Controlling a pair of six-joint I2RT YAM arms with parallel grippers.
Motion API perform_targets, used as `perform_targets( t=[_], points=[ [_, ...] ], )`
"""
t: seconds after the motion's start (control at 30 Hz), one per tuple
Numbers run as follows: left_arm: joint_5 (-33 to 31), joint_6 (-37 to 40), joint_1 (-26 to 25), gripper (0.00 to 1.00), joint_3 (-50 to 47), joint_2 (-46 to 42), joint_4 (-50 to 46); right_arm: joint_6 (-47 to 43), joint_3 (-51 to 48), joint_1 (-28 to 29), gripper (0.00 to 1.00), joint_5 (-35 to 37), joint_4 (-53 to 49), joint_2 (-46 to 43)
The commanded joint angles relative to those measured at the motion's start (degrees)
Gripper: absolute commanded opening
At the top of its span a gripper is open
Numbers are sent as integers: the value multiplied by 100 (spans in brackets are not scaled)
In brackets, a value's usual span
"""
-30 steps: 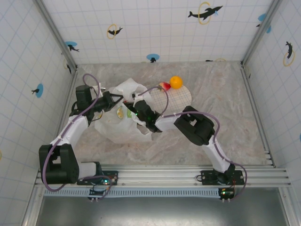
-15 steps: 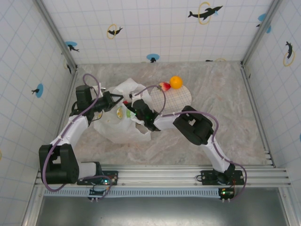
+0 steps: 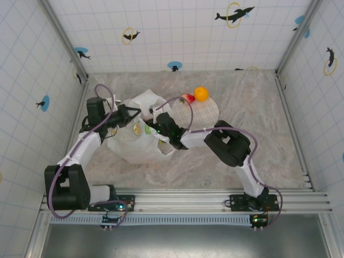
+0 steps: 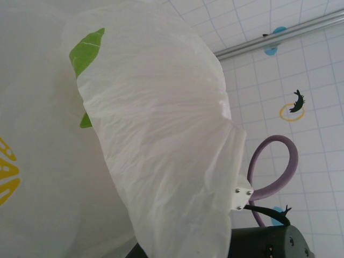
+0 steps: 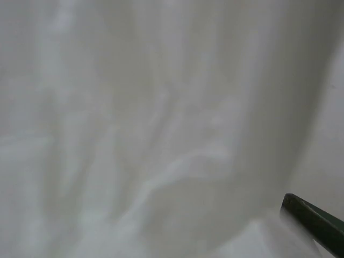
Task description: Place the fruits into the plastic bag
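The white crinkly plastic bag (image 3: 137,146) lies at the left centre of the table with its mouth towards the plate. My left gripper (image 3: 130,115) sits at the bag's upper rim with the film draped over its fingers; it looks shut on the rim. White film with a green leaf print (image 4: 88,48) covers most of the left wrist view. My right gripper (image 3: 156,125) reaches into the bag's mouth, one dark finger tip showing in front of blurred bag film (image 5: 161,134). An orange (image 3: 201,93) and a red fruit (image 3: 187,98) rest at the far edge of the round checked plate (image 3: 204,114).
The walls of the tiled enclosure stand close on the left, the right and at the back. The left arm's purple cable (image 4: 274,177) loops beside the bag. A marbled table surface (image 3: 258,118) stretches to the right of the plate.
The right arm's elbow has shifted a little to the right and its gripper has drawn slightly back at the bag's mouth. The left arm and the bag have held still.
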Motion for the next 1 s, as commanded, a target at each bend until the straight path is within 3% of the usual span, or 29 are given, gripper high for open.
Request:
perform_targets(
  t=[0.0, 0.33, 0.97],
  points=[
    [80, 90, -43, 0, 29, -43, -22, -102, -271, -46, 100, -297, 110, -457],
    [60, 130, -47, 0, 37, -26, -67, -360, -1194, -146, 99, -814, -132, -1280],
    [-97, 226, -15, 0, 76, 62, -207, -1514, -2865, -657, 96, -1588, -1706, -3579]
  ],
)
